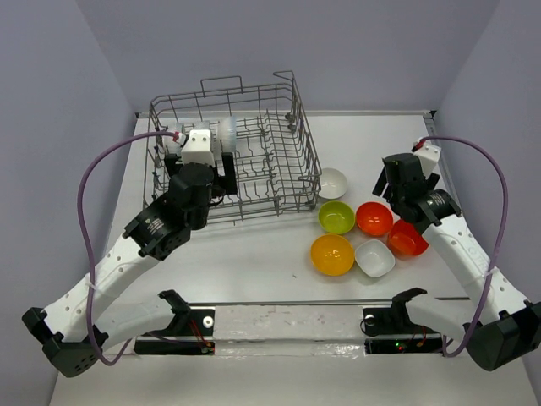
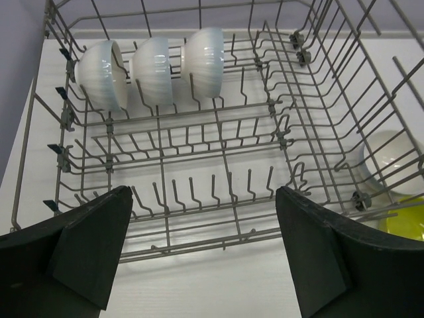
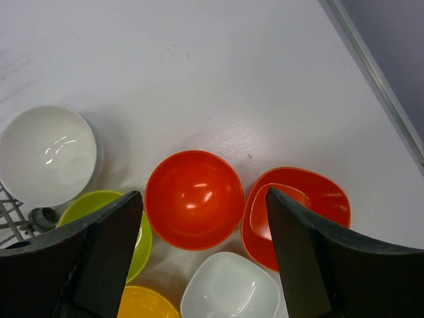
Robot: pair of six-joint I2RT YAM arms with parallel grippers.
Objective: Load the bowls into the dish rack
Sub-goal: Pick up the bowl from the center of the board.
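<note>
The grey wire dish rack (image 1: 306,156) stands at the back left, and three white bowls (image 2: 156,69) stand on edge in its far row. My left gripper (image 1: 201,165) hangs open over the rack's near side (image 2: 218,232), holding nothing. On the table right of the rack sit a white round bowl (image 1: 332,183), a lime green bowl (image 1: 336,216), a round red-orange bowl (image 1: 374,218), a squarish red-orange bowl (image 1: 407,238), an orange-yellow bowl (image 1: 332,255) and a squarish white bowl (image 1: 374,258). My right gripper (image 3: 205,258) is open above the round red-orange bowl (image 3: 194,199), touching nothing.
The rack's tall right wall and a corner wheel (image 3: 43,217) stand close to the white round bowl (image 3: 48,154) and the green bowl (image 3: 93,204). The table's raised right edge (image 3: 377,73) runs near the red bowls. Purple cables loop off both arms.
</note>
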